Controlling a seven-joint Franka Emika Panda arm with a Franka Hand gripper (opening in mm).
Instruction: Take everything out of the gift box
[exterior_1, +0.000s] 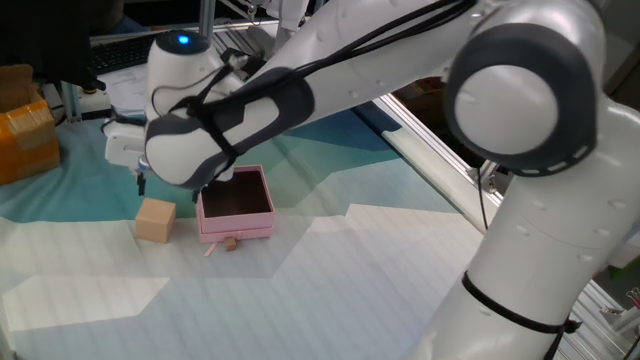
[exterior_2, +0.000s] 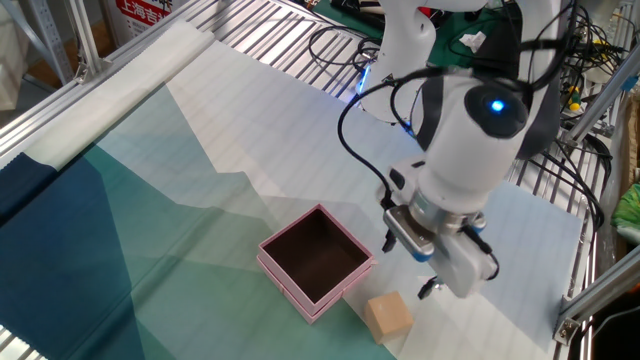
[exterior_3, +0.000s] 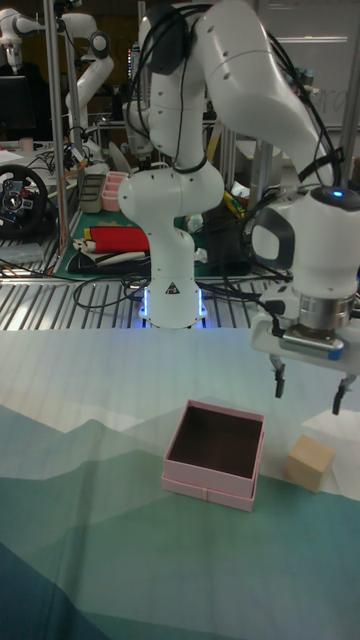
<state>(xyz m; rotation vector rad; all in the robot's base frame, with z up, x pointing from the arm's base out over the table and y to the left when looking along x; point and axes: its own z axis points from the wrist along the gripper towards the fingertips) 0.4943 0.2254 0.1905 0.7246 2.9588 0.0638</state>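
Cube (exterior_3: 309, 462) on table, below open-jawed gripper (exterior_3: 308, 395)
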